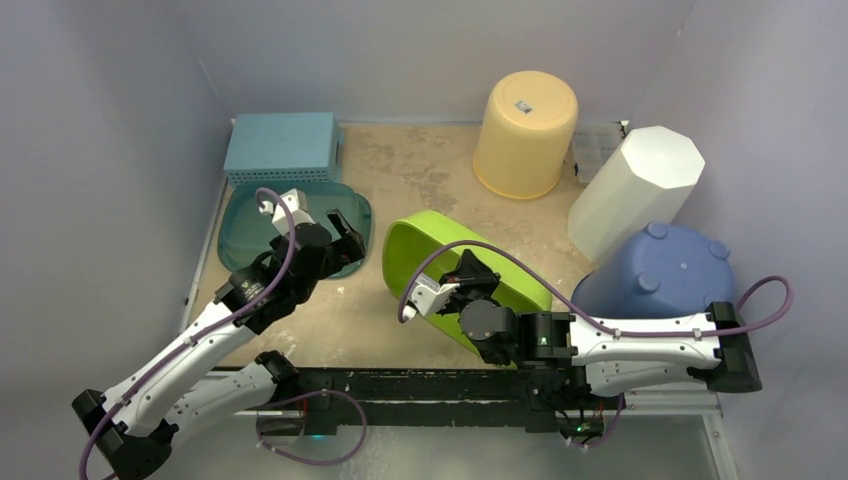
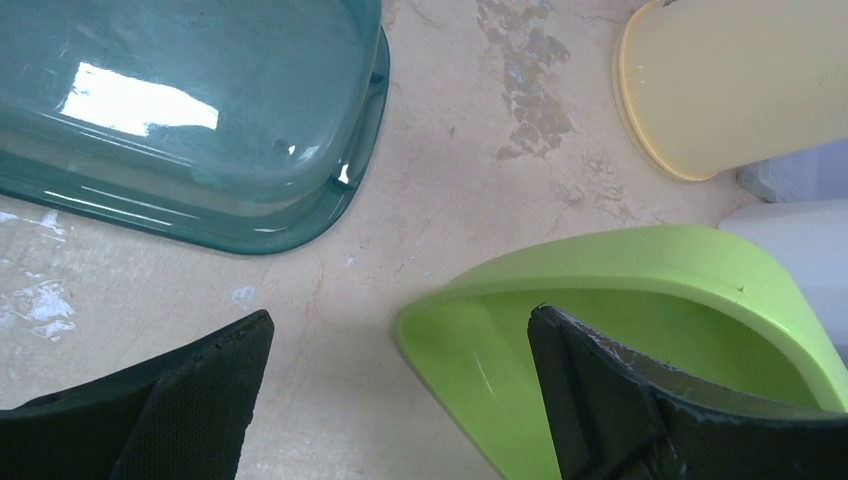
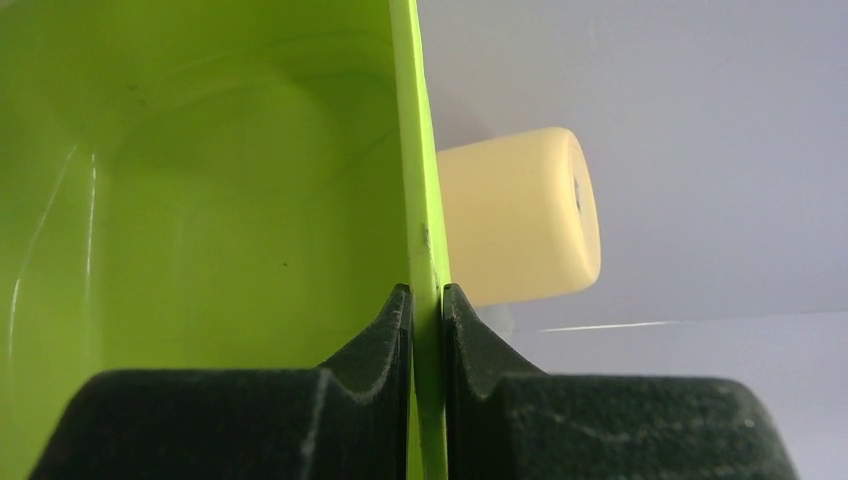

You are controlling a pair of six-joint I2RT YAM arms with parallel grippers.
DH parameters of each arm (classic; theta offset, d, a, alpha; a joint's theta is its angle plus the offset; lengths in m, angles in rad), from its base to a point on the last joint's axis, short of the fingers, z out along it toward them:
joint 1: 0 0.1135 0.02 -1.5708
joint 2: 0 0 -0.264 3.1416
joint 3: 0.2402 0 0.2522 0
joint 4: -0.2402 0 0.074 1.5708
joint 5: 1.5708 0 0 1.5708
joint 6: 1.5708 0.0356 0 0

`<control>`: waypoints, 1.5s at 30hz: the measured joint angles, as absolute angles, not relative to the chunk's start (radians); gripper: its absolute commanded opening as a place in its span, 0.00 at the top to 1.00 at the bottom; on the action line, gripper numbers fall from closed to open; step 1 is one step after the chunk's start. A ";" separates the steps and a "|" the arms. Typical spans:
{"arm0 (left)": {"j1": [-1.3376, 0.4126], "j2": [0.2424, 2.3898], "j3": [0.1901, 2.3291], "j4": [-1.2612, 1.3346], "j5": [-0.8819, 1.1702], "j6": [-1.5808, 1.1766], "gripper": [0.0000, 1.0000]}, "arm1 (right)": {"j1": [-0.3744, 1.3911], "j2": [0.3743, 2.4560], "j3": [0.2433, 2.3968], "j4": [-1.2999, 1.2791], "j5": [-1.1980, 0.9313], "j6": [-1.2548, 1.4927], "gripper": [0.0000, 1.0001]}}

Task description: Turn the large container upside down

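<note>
The large lime-green container [image 1: 425,245] is tipped up on its side in the middle of the table, its opening facing left. My right gripper [image 1: 468,278] is shut on its thin rim; in the right wrist view the rim [image 3: 420,150] runs straight up between the two pads [image 3: 385,330], with the green inside on the left. My left gripper [image 1: 345,235] is open and empty just left of the container. In the left wrist view the gripper [image 2: 398,318] hangs over bare table, and the container's rim [image 2: 640,260] lies close by the right finger.
An upturned teal tub [image 1: 235,235] lies under the left arm, also in the left wrist view [image 2: 180,120]. A light-blue basket [image 1: 282,145] stands at the back left. A yellow bucket [image 1: 525,130], a white octagonal bin [image 1: 635,190] and an upturned blue bucket [image 1: 660,275] crowd the right side.
</note>
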State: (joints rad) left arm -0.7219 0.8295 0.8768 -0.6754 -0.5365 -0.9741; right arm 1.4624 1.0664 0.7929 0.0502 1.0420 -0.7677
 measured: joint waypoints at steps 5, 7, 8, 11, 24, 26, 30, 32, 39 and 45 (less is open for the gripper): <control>-0.722 0.830 0.877 -0.676 -0.536 -0.983 0.01 | 1.479 1.067 0.801 0.027 1.058 -0.723 1.00; -0.722 0.826 0.877 -0.678 -0.537 -0.985 0.02 | 1.483 1.071 0.806 0.012 1.061 -0.701 1.00; -0.722 0.822 0.877 -0.679 -0.537 -0.985 0.01 | 1.487 1.074 0.811 0.001 1.065 -0.688 1.00; -0.722 0.808 0.877 -0.681 -0.541 -0.985 0.01 | 1.502 1.085 0.830 -0.034 1.077 -0.646 1.00; -0.722 0.805 0.885 -0.705 -0.577 -0.985 0.01 | 1.480 1.034 0.728 0.194 1.085 -0.894 1.00; -0.722 0.805 0.889 -0.718 -0.587 -0.985 0.01 | 1.408 1.027 0.704 0.272 1.052 -0.984 1.00; -0.722 0.802 0.890 -0.735 -0.603 -0.985 0.01 | 1.254 1.063 0.668 0.404 0.974 -1.128 1.00; -0.722 0.802 0.890 -0.740 -0.607 -0.985 0.01 | 1.185 1.092 0.668 0.462 0.928 -1.180 1.00; -0.722 0.804 0.890 -0.751 -0.607 -0.984 0.01 | 0.986 1.166 0.675 0.644 0.791 -1.403 1.00; -0.722 0.789 0.890 -0.761 -0.618 -0.984 0.02 | 1.048 1.179 0.682 0.702 0.791 -1.494 1.00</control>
State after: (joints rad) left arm -0.7219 0.7887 0.8902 -0.7609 -0.6182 -0.9836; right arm 1.0485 1.1793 0.6823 0.7021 0.7906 -1.4937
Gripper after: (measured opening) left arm 0.984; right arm 0.128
